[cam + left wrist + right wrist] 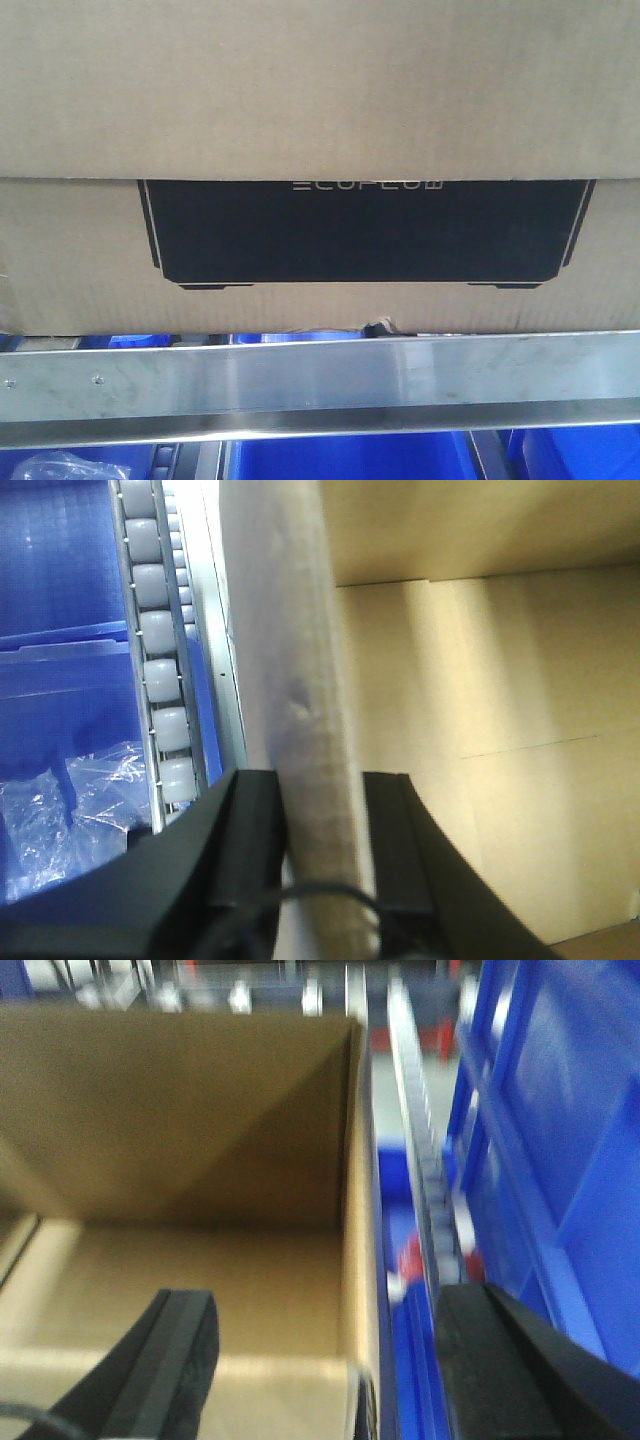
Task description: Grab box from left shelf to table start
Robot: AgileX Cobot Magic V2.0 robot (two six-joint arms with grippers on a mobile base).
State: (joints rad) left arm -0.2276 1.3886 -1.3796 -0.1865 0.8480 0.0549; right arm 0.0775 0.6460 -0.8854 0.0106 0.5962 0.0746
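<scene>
The box [320, 100], brown cardboard with a black ECOFLOW panel, sits on the left shelf behind its brushed steel front rail [320, 380]. Neither gripper shows in the front view. In the left wrist view my left gripper [322, 780] has its black fingers [258, 800] pressed close on either side of the box's upright left wall [300, 660], shut on it. In the right wrist view my right gripper [325, 1305] is open wide, straddling the box's right wall [355, 1160], one finger inside the box [180, 1140], one outside. The table is out of view.
Blue plastic bins [340, 455] stand below the rail, beside a clear plastic bag [50, 468]. A white roller track [160, 680] and a blue bin [60, 580] lie left of the box. A roller track [420, 1160] and blue bin [560, 1160] crowd its right side.
</scene>
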